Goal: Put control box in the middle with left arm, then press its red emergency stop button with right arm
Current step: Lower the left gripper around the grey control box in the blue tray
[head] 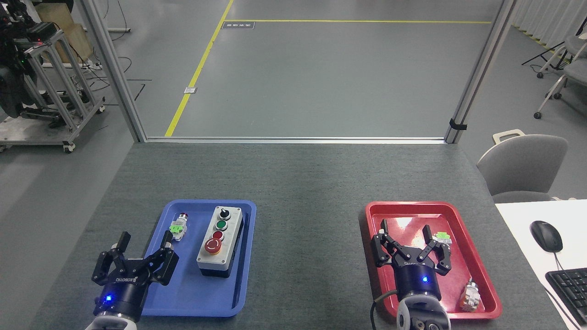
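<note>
Our left gripper (143, 245) fingers spread, empty. The control box (220, 241) sits right of it in the blue tray (192, 302); we grasp across its narrow sides, lift level. Right gripper (406, 238) open, idle.

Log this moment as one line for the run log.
control box: in blue tray, not yet moved | left gripper: open, empty | right gripper: open, over red tray | emergency stop button: unpressed

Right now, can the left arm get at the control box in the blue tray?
Probably yes: the left gripper is open beside the control box, with only bare blue tray between them.
</note>
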